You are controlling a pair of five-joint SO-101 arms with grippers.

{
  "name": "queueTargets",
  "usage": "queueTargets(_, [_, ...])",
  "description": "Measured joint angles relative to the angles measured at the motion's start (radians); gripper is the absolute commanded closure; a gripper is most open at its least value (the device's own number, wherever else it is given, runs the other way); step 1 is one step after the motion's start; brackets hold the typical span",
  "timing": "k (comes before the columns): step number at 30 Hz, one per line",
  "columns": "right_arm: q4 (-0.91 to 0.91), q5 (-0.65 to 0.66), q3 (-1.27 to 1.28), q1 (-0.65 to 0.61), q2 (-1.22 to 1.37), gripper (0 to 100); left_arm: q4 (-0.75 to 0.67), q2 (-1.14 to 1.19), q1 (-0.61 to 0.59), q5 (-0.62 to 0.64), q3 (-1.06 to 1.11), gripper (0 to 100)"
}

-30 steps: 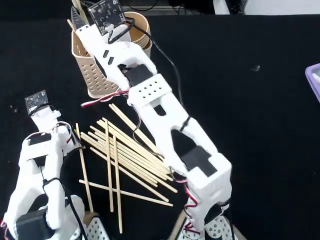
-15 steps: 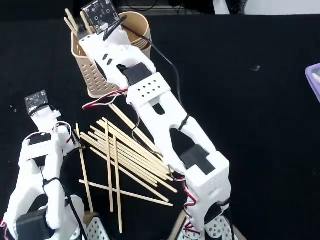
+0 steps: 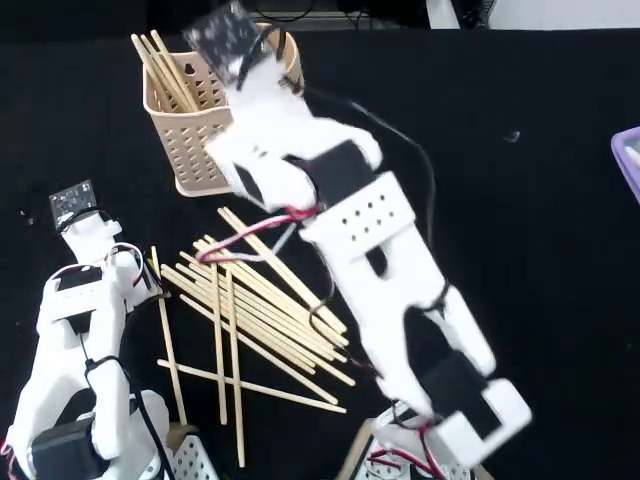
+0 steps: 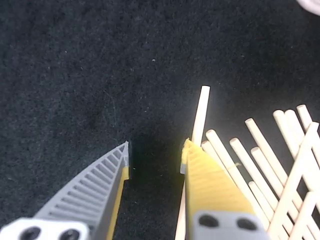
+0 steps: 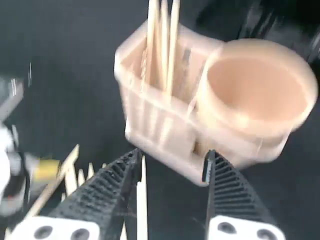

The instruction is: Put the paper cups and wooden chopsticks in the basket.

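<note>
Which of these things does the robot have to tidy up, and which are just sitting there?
For the job:
basket
paper cup in the basket
standing chopsticks in the basket
loose chopsticks on the black table

Just lying about:
purple object far off to one side

Bright even light; soft shadow under left hand (image 4: 154,159).
</note>
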Motion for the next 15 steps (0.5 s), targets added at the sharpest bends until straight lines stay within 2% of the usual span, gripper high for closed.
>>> queueTargets(4, [-0.041, 0.078, 0.273, -0.031, -0.124, 79.7, 0.0, 0.0, 0.0, 0.0, 0.0, 82])
queueTargets(11, [-0.382, 0.117, 0.842, -0.087, -0.235, 79.7, 0.0, 0.0, 0.0, 0.0, 0.0, 82])
queueTargets(15, [-0.539, 0.126, 0.927, -0.072, -0.187, 79.7, 0.0, 0.0, 0.0, 0.0, 0.0, 82])
